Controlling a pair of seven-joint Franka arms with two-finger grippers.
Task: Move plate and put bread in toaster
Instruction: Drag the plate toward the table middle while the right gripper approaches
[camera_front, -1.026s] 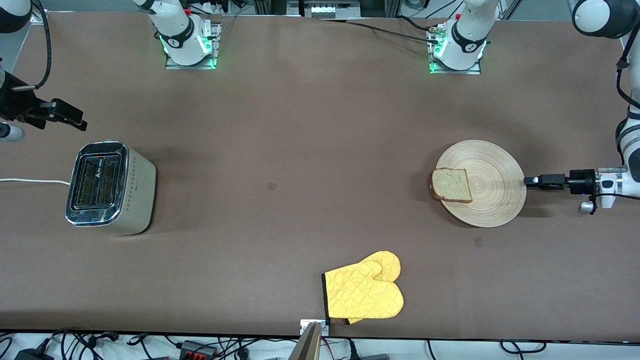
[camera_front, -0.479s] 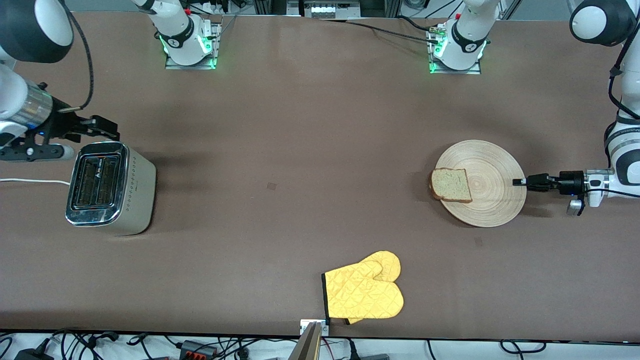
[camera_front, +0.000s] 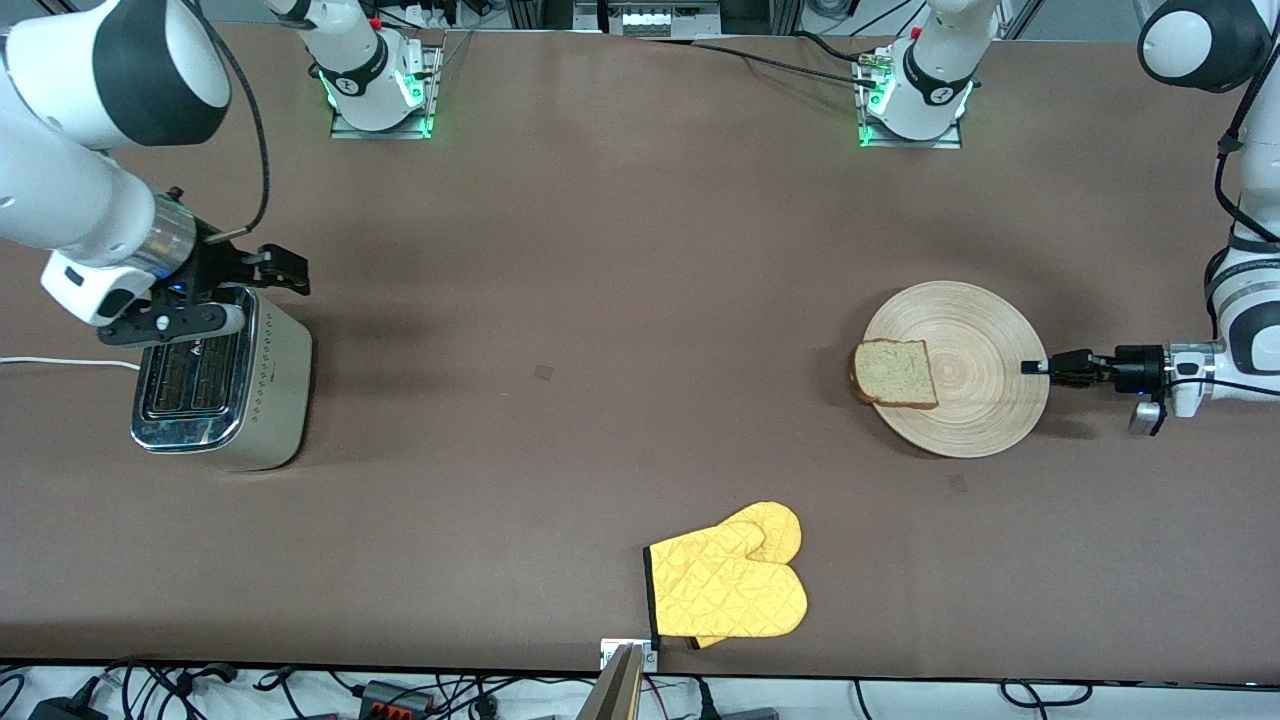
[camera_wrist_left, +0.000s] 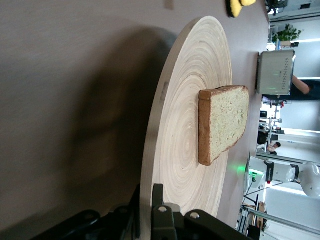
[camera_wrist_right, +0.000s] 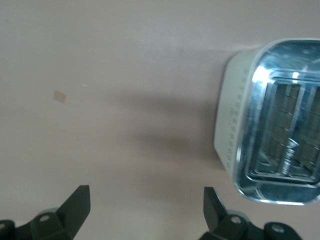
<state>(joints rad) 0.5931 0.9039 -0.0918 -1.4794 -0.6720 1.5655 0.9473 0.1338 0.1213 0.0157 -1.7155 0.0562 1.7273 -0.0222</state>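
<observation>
Front view: the plate (camera_front: 985, 400), bearing the bread (camera_front: 894, 373), was gripped at its rim by the left gripper (camera_front: 1030, 367), apparently ready to be dragged toward the toaster (camera_front: 280, 370), over which the right gripper (camera_front: 285, 270) was held wide open.

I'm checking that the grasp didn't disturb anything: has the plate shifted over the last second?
Yes, slightly. In the front view the plate has slid a little toward the right arm's end of the table, closing on the oven mitt, with the left gripper clamped on its rim.

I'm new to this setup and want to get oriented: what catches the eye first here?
The bread lies on the plate, toward the left arm's end of the table, and the left end effector is shut on the plate's rim. Nearest the front camera lie yellow oven mitts. The right end effector hangs open by the toaster.
</observation>
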